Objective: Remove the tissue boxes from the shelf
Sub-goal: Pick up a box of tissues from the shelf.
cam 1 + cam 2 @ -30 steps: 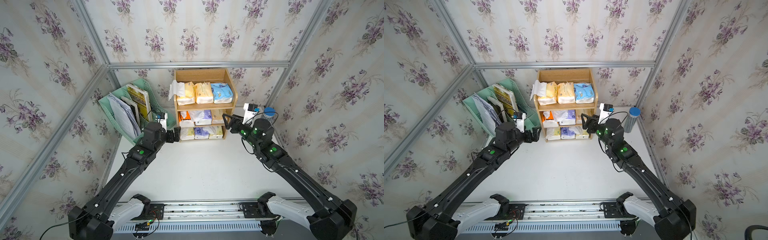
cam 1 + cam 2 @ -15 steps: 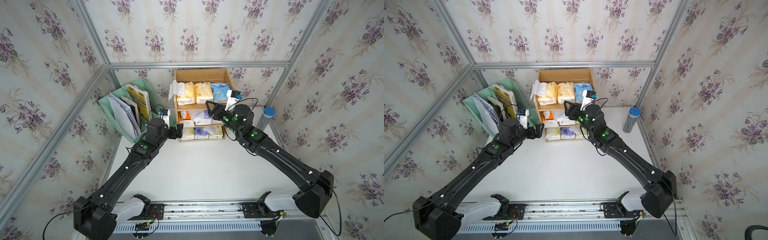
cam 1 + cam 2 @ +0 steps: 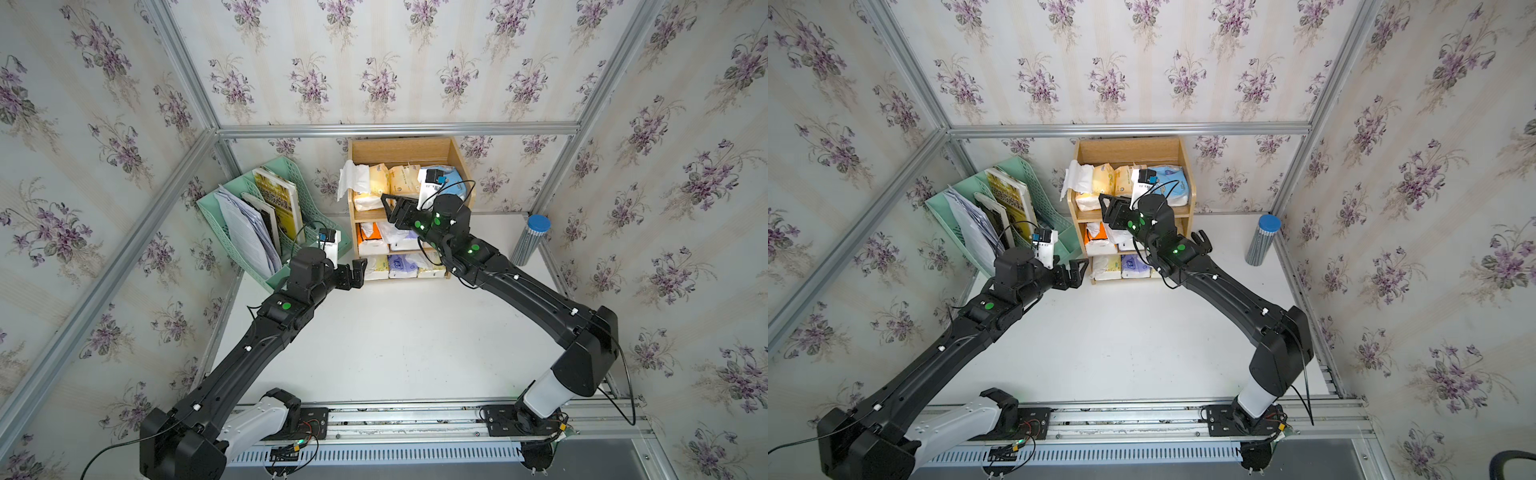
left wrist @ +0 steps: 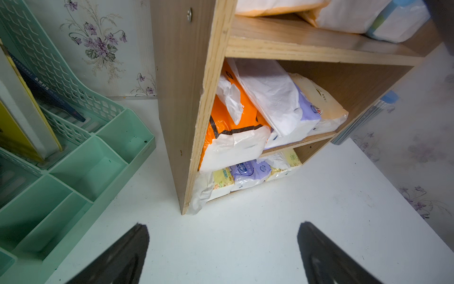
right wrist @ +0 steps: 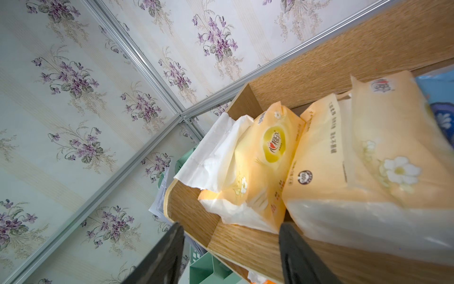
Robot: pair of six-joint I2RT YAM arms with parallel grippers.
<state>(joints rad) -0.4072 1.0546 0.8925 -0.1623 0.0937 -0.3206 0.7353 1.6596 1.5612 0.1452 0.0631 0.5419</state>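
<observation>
Your right gripper (image 3: 387, 205) sits at the top tier of the shelf (image 3: 399, 146), fingers spread and empty, facing the yellow pack (image 5: 265, 159). Left gripper (image 3: 360, 273) hangs wide open beside the bottom tier.

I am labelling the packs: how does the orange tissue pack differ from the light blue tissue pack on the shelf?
The orange tissue pack lies on the wooden shelf's middle tier, the light blue tissue pack on the top tier. Orange sits at one end, blue at the opposite end. Both are soft, plastic-wrapped packs.
</observation>
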